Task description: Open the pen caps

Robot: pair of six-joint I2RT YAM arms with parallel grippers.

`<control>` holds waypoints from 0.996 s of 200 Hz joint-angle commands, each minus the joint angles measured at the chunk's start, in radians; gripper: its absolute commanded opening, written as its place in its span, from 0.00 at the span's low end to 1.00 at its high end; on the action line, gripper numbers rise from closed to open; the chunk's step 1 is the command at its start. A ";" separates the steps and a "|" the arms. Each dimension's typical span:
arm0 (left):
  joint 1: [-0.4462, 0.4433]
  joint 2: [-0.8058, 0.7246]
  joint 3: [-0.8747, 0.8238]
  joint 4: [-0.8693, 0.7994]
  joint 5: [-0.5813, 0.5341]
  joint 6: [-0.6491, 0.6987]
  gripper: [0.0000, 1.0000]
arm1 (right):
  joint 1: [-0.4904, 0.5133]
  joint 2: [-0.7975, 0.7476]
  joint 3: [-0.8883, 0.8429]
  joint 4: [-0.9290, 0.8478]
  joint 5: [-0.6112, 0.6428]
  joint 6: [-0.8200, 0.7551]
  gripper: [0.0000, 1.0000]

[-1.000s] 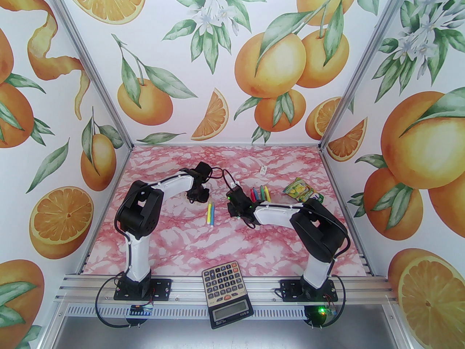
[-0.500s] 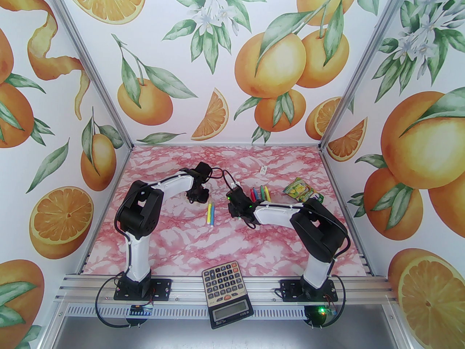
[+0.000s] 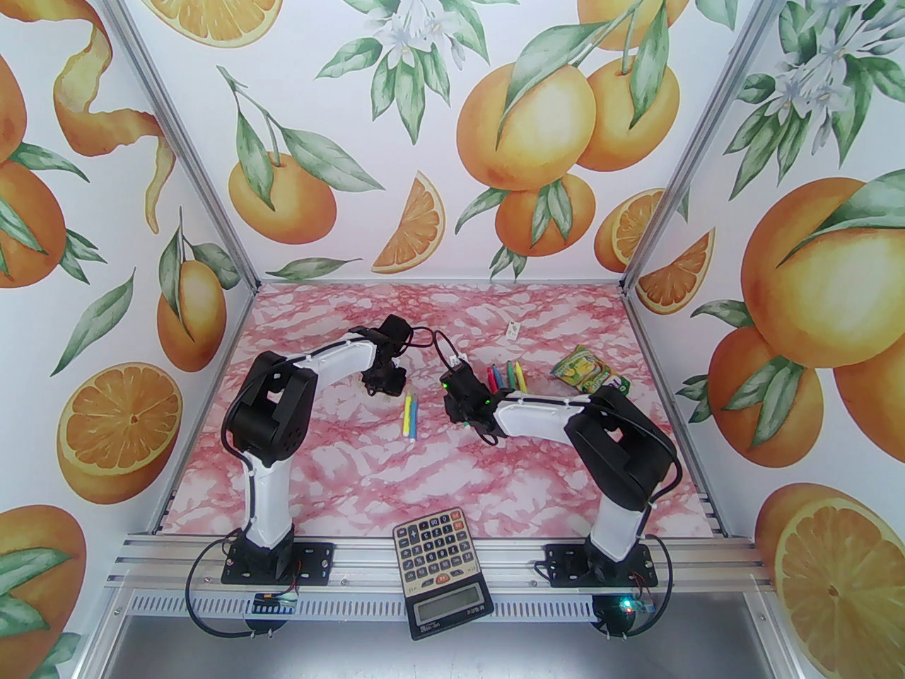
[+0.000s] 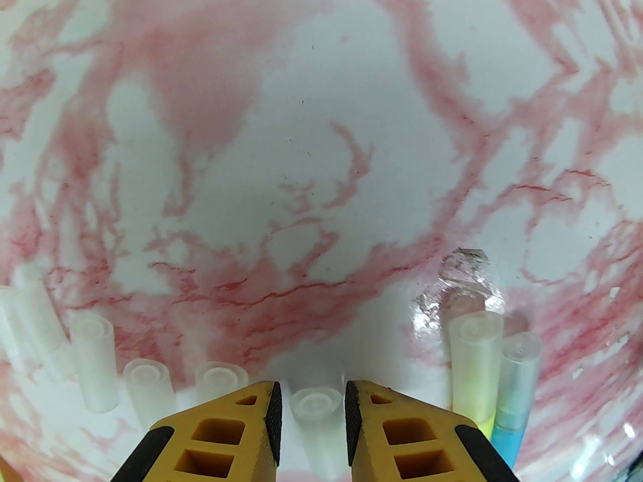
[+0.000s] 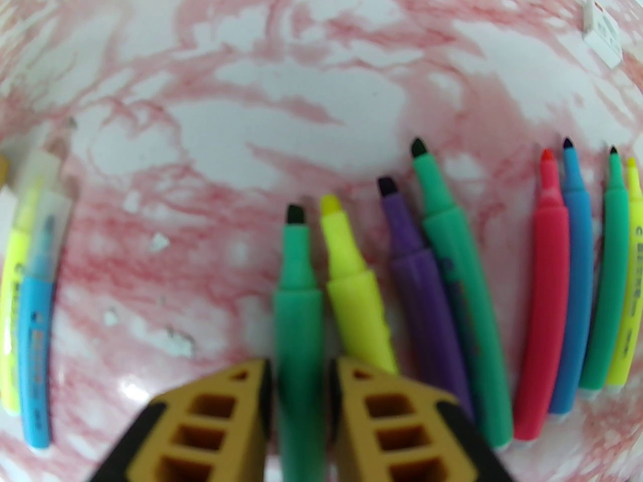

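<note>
On the pink marbled table (image 3: 353,464) a calculator (image 3: 438,563) is laid across the near edge, and a snack pouch (image 3: 583,370) is set by the right edge. The right gripper (image 5: 300,369) is pressed onto a green pen (image 5: 296,279), which ends a row of uncapped pens (image 5: 422,289) right of the table's middle. One translucent pen cap (image 4: 314,404) is bracketed by the left gripper (image 4: 311,394); whether it is pinched cannot be told. Loose pen caps (image 4: 95,364) are lined up on one side of it and two capped pens (image 4: 474,364) on the other.

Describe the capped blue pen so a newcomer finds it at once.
On the pink marble table, near its middle, two capped pens lie together, left of the uncapped pens. The blue pen is the right one, beside the yellow pen; its frosted cap sets it apart from the row's bare-tipped blue.
</note>
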 commanded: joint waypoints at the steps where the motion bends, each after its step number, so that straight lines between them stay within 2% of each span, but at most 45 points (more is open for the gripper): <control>1: -0.001 -0.103 0.030 -0.005 0.011 0.004 0.32 | -0.001 -0.043 0.022 -0.033 0.027 -0.014 0.28; 20: 0.013 -0.138 0.028 -0.008 0.033 0.004 0.35 | 0.009 -0.058 0.023 -0.040 0.039 -0.026 0.29; 58: 0.059 -0.214 -0.020 0.032 0.084 -0.002 0.36 | 0.030 -0.094 0.024 -0.048 0.008 -0.043 0.34; 84: 0.093 -0.281 -0.100 0.088 0.096 -0.004 0.48 | 0.046 -0.102 0.029 -0.026 -0.086 -0.071 0.36; 112: 0.137 -0.361 -0.197 0.151 0.125 -0.011 0.56 | 0.055 -0.092 0.035 0.015 -0.231 -0.072 0.38; 133: 0.175 -0.428 -0.266 0.200 0.156 -0.026 0.60 | 0.067 -0.069 0.053 0.031 -0.288 -0.061 0.39; 176: 0.274 -0.556 -0.424 0.311 0.257 -0.072 0.62 | 0.081 -0.004 0.111 0.019 -0.324 -0.044 0.40; 199: 0.304 -0.611 -0.481 0.329 0.266 -0.078 0.62 | 0.087 0.031 0.145 -0.008 -0.329 -0.044 0.41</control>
